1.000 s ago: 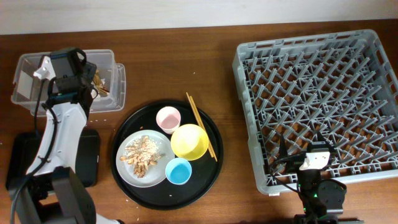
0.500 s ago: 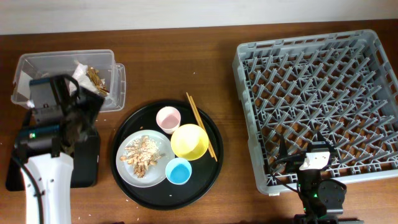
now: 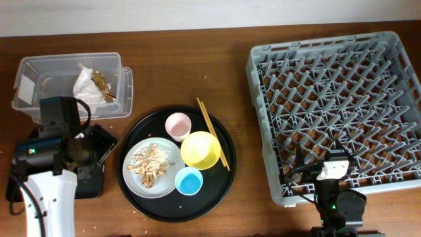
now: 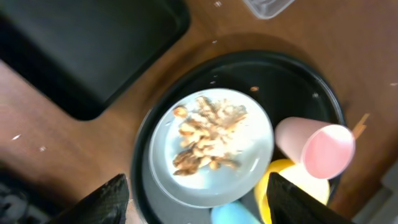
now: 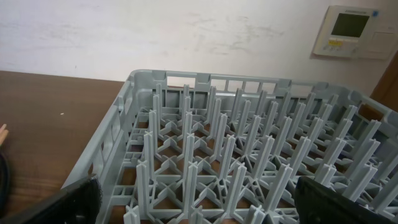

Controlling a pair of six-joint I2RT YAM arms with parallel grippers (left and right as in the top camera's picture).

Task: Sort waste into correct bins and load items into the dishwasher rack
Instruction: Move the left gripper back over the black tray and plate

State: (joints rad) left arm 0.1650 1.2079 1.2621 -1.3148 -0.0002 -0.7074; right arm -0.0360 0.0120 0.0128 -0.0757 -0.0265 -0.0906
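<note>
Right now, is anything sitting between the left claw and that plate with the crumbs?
Nothing visible does. The left gripper, open, points at the plate, with a clear wrist view of the food scraps on it. The pink cup and yellow bowl stand beside the plate, not over it.

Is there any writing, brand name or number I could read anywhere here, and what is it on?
No text is legible in any view.
White label on the clear tub: no writing can be made out; too small to tell.
Wall panel behind the dishwasher rack: it has a small screen, but its markings are too blurred to read.
</note>
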